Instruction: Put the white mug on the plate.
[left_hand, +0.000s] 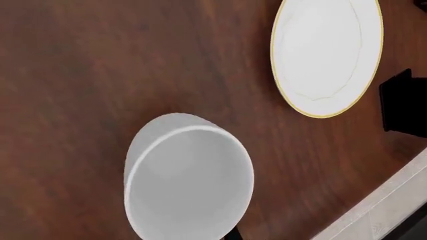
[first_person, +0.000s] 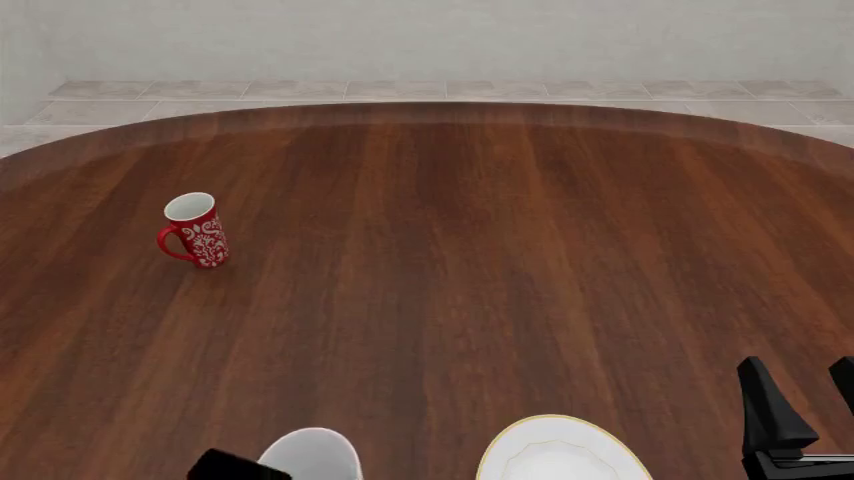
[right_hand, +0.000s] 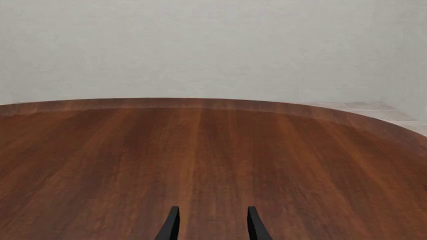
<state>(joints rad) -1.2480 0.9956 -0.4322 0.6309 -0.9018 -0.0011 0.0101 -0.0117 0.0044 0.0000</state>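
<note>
White mug and plate set side by side on a dark wooden tabletop.

The round tabletop (first_person: 441, 290), of glossy reddish-brown wood with lengthwise grain, is bordered by pale floor tiles (first_person: 400, 90) and a plain light wall (first_person: 441, 40). The white mug (first_person: 315, 455) is seen upright at the near edge, just beside but apart from the plate (first_person: 561, 455), whose thin golden rim is visible. A red mug (first_person: 196, 230) is placed well apart, far left. The right end effector (right_hand: 211, 225) is held released above bare wood. Whether the left end effector (first_person: 238, 466) is released or clenched cannot be told.
</note>
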